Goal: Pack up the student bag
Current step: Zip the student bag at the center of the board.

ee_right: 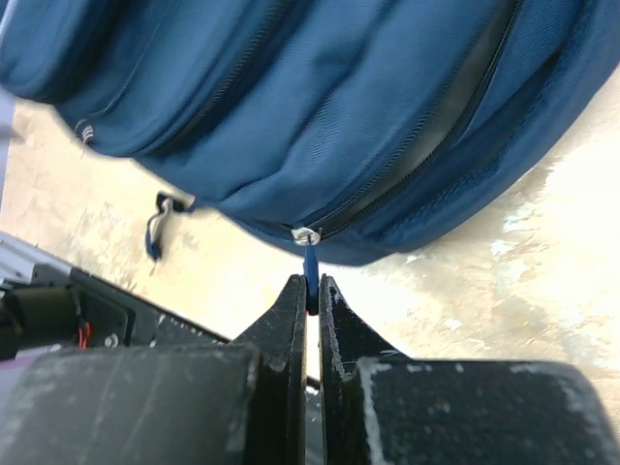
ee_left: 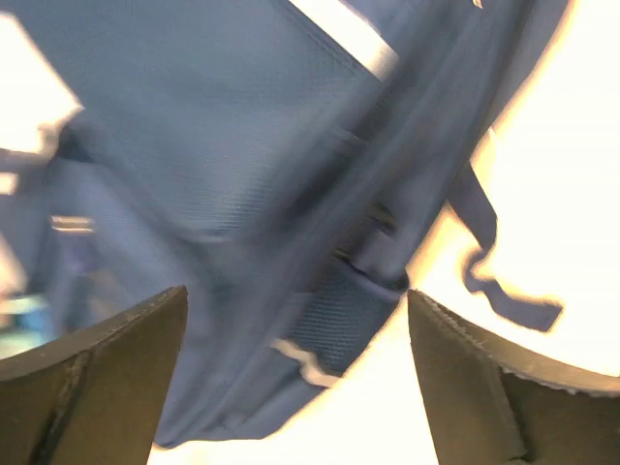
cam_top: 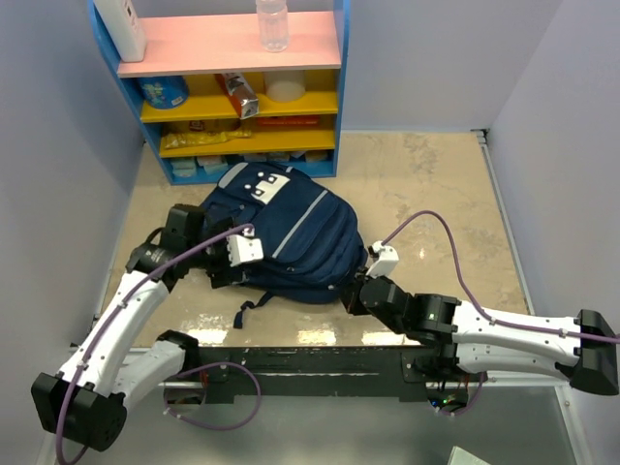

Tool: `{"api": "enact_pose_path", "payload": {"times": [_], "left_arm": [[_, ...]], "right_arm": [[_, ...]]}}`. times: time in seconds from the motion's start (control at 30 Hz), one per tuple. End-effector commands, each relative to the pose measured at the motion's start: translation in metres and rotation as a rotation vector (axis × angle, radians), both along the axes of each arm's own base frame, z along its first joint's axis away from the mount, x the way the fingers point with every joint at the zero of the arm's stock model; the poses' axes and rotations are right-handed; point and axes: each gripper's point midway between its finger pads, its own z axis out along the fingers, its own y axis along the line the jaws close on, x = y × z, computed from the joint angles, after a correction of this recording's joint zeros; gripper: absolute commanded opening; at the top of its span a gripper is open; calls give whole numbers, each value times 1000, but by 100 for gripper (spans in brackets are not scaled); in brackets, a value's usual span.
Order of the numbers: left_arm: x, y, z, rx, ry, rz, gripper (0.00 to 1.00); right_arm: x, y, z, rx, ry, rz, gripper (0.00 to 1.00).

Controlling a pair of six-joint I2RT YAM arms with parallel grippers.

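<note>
The student bag (cam_top: 291, 237) lies flat on the table (cam_top: 436, 184) between both arms. It is soft fabric and will probably sag when lifted. The right gripper (ee_right: 310, 291) pinches its zip pull (ee_right: 311, 263) — the sensible hold; the left gripper (ee_left: 297, 300) stands wide, apparently empty — view blurred.

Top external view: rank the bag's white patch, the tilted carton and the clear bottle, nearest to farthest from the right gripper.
1. White patch, on the student bag.
2. Tilted carton, yellow shelf.
3. Clear bottle, pink top shelf.
</note>
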Motion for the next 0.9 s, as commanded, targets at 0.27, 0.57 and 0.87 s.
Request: {"api": "enact_pose_path", "payload": {"times": [0.27, 0.57, 0.87], "left_arm": [[-56, -104, 71, -240, 56, -354, 100], [-49, -157, 34, -118, 10, -420, 100], [-42, -193, 8, -18, -141, -355, 100]], "right_arm": [[-8, 7, 10, 44, -23, 22, 0], [-9, 9, 7, 56, -6, 12, 0], [-11, 5, 9, 71, -1, 8, 0]]}}
